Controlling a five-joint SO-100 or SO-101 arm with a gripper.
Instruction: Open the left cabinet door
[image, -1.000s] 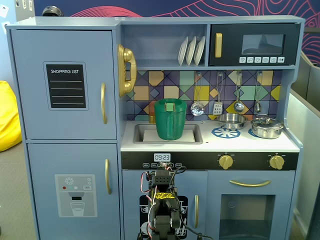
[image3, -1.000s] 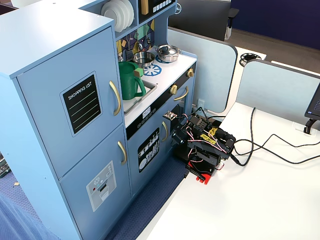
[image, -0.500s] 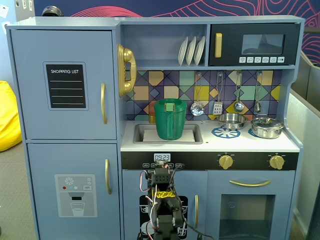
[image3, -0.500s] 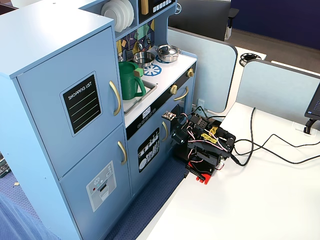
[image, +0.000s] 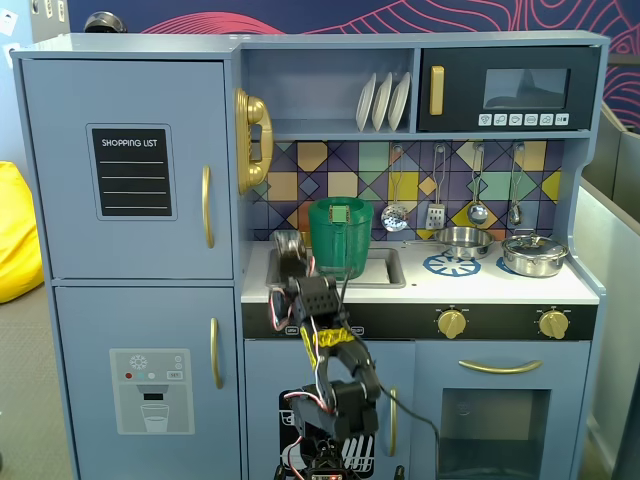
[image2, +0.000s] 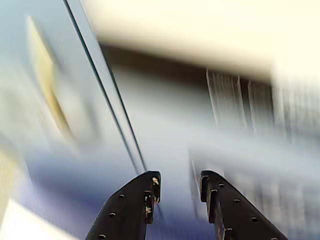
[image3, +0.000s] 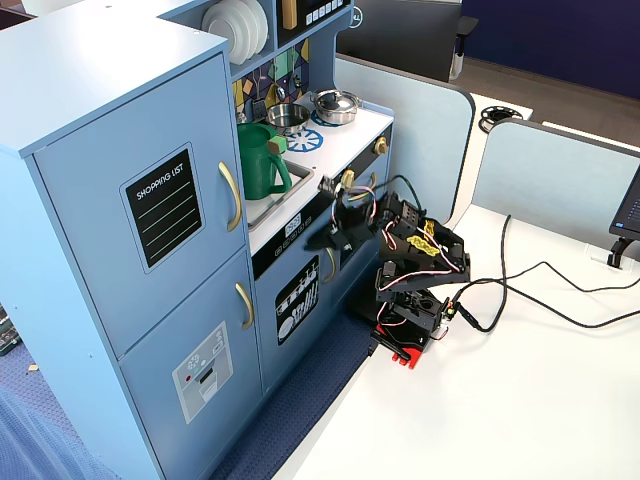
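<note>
We see a blue-grey toy kitchen with a tall fridge section at the left of one fixed view. Its upper door, the large blue-grey rectangular left cabinet door (image: 127, 168) (image3: 145, 205), carries a black "SHOPPING LIST" chalkboard panel (image: 131, 171) (image3: 162, 206) and a curved vertical gold handle (image: 207, 206) (image3: 231, 196) near its right edge. The door sits flush with the cabinet, closed.

Below it is a second blue-grey door with a grey dispenser graphic (image: 151, 377) (image3: 203, 372), also closed.

The black robot arm (image: 336, 385) (image3: 410, 270) stands on the white table (image3: 520, 410) in front of the kitchen's lower cupboards. Its black two-finger gripper (image2: 178, 186) (image3: 328, 236) reaches toward the counter front, near a green plastic pitcher (image: 340, 236) (image3: 260, 160) standing in the sink, well apart from the gold handle.

In the wrist view, which is heavily blurred, we see the two fingers (image2: 131, 207) spread apart with nothing between them, pointing at a pale blue surface.
</note>
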